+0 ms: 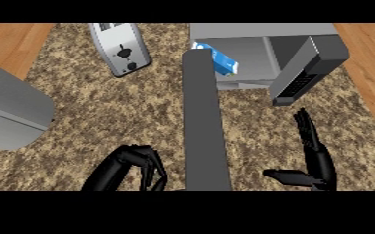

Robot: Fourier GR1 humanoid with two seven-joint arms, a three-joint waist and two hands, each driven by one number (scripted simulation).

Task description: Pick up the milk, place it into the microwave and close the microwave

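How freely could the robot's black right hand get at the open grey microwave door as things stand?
Probably yes: the right hand is open, fingers up, just below the microwave door, with only bare speckled counter between them.

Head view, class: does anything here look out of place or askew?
The milk lies tilted inside the microwave, not upright, and the microwave door stands open. The toaster sits at an angle on the counter. Nothing looks spilled.
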